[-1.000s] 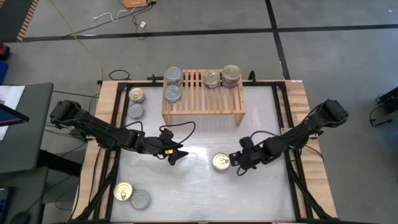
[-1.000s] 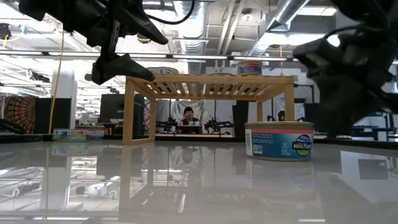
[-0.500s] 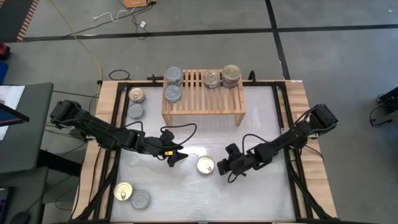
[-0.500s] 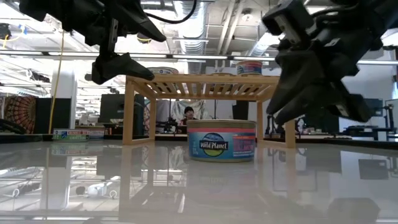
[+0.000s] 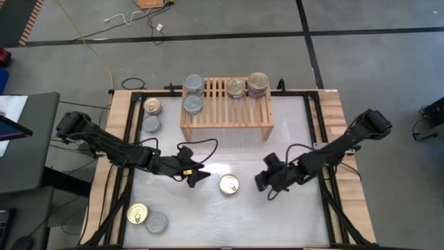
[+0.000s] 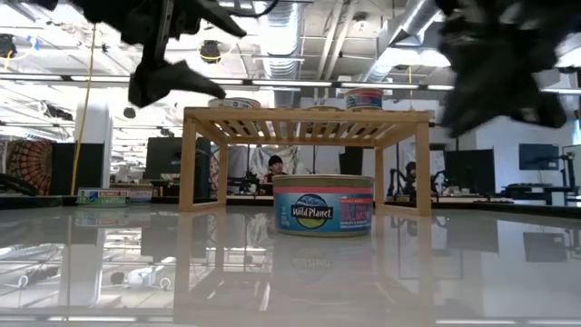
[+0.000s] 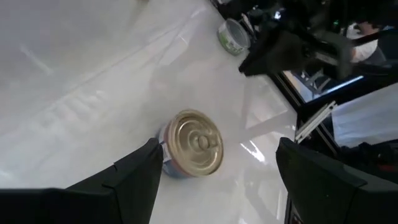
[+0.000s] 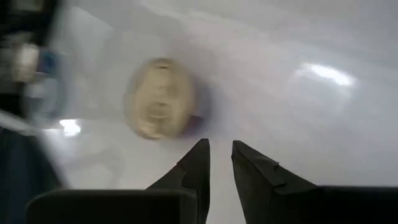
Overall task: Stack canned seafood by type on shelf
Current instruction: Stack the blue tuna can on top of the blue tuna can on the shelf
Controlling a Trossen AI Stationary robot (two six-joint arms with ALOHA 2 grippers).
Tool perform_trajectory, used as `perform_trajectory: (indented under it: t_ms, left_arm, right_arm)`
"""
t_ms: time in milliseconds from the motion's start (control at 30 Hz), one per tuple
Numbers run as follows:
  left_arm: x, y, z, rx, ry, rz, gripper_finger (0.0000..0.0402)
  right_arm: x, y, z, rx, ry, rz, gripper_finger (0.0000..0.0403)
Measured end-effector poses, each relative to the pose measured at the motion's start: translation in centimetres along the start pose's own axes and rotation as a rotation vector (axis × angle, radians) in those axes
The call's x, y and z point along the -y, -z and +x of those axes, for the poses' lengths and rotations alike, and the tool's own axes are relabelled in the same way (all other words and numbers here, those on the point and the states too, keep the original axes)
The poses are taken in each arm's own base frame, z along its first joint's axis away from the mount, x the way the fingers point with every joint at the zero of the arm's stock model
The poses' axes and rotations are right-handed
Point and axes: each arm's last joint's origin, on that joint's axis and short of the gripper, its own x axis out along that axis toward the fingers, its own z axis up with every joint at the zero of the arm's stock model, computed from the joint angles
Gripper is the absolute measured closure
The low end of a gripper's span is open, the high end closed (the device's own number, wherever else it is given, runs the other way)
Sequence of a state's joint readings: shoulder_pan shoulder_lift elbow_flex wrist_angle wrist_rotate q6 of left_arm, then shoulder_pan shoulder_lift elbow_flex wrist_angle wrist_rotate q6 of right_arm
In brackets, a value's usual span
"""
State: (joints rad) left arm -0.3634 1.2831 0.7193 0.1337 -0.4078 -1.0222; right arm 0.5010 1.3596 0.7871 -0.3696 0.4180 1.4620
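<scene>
Left gripper (image 5: pixel 197 175): seen hovering just at 9 o'clock of the lone tin, fingers spread wide, nothing held; in its wrist view the tin lies between and beyond the two fingers (image 7: pixel 140 171).

Right gripper (image 5: pixel 263 179): found at 3 o'clock of the same tin, apart from it; fingers nearly together with only a slim gap, nothing clasped.

Task's thing: a small round flat tin with a gold pull-tab lid and a blue-and-pink label (image 5: pixel 229 184) (image 6: pixel 323 204) is set upright on the glossy white tabletop (image 5: pixel 291 132), at 6 o'clock of the light-wood slatted shelf (image 5: pixel 227 104); it is not yet stacked.

Risk: the tin could be nudged and slid on the slick surface if one finger lands first, caused by an off-centre descent; a pinch on the rim rather than the wall could let it tip or slip; both grippers sit close either side of it, so a bump between them is judged possible if both advance.

Around: silver-topped tin stacks (image 5: pixel 193 94) stand at the shelf's 9 o'clock end; gold-lidded tins (image 5: pixel 248 86) at its 3 o'clock end; two more tins (image 5: pixel 151 115) rest at 9 o'clock of the shelf; a gold and a silver tin (image 5: pixel 146 218) wait at the table's 7 o'clock corner.

In the way: nothing is seen between the tin and the shelf; the stacks already there leave the middle slats free.
</scene>
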Motion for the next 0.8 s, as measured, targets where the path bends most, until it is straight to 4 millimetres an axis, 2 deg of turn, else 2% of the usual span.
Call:
perform_trajectory:
  t_ms: [167, 267, 367, 567, 800]
  left_arm:
    - [1.9, -1.3, 0.0, 0.035, -0.031, 0.025, 0.0102]
    - [2.3, -1.6, 0.4, 0.038, -0.07, 0.042, 0.0102]
    - [2.7, -1.5, 1.3, 0.033, -0.082, 0.036, 0.0102]
    - [3.6, -0.7, 3.9, 0.01, -0.11, 0.051, 0.0102]
    - [4.1, 0.4, 6.7, -0.035, -0.13, 0.018, 0.0102]
  right_arm:
    - [2.3, 1.2, -3.3, -0.016, 0.112, -0.023, 0.0308]
    - [3.6, 1.9, -4.9, 0.018, 0.091, -0.004, 0.0308]
    - [4.7, 2.5, -5.6, 0.08, 0.037, 0.032, 0.0308]
    - [5.3, 3.3, -4.6, 0.123, -0.039, 0.092, 0.0308]
    - [4.1, 3.6, -2.5, 0.144, -0.072, 0.084, 0.0308]
